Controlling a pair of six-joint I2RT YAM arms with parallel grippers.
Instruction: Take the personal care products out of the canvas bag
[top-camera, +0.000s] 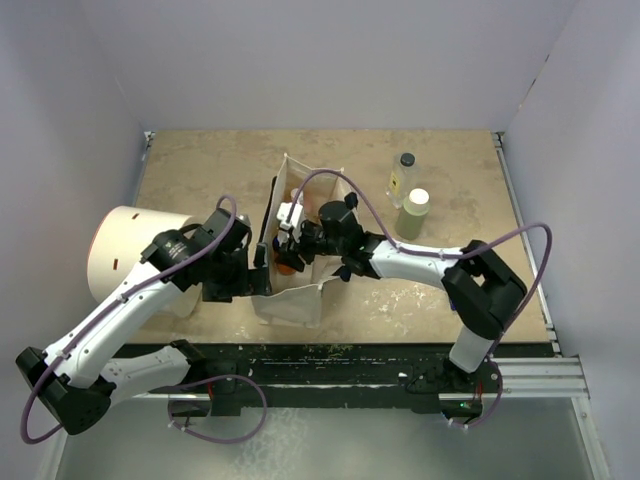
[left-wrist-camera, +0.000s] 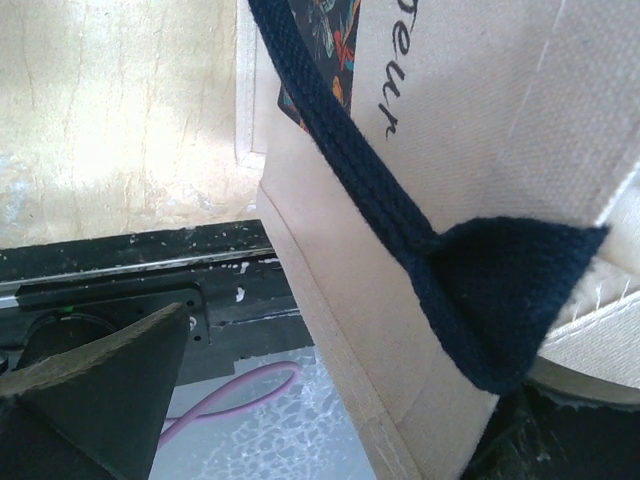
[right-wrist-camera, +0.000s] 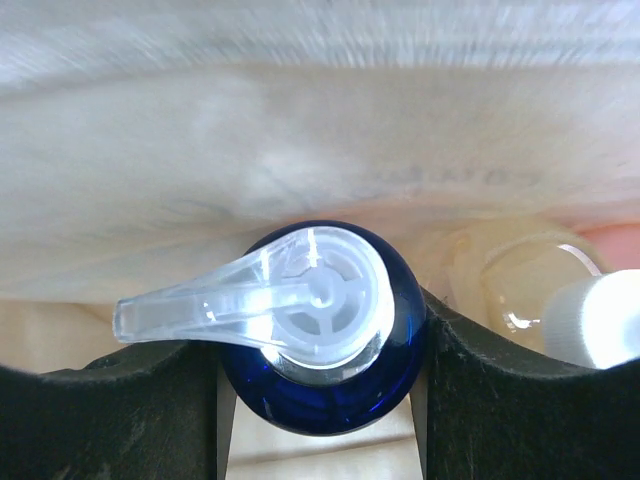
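The beige canvas bag (top-camera: 300, 295) stands upright at the table's middle. My right gripper (top-camera: 292, 243) reaches down into it and is shut on the dark-blue pump bottle (right-wrist-camera: 320, 380), one finger on each side below its clear pump head (right-wrist-camera: 300, 295). Beside that bottle in the bag are a clear yellowish white-capped bottle (right-wrist-camera: 520, 290) and a bit of pink (right-wrist-camera: 620, 240). The clear black-capped bottle (top-camera: 402, 178) and the olive-green white-capped bottle (top-camera: 414, 214) stand on the table right of the bag. My left gripper (top-camera: 258, 272) is open at the bag's left wall (left-wrist-camera: 330, 300), whose navy-blue strap (left-wrist-camera: 480, 290) lies by one finger.
A large white cylinder (top-camera: 125, 250) lies at the left, behind my left arm. The table's near edge with its black rail (left-wrist-camera: 130, 290) is just below the bag. Grey walls close in the back and both sides.
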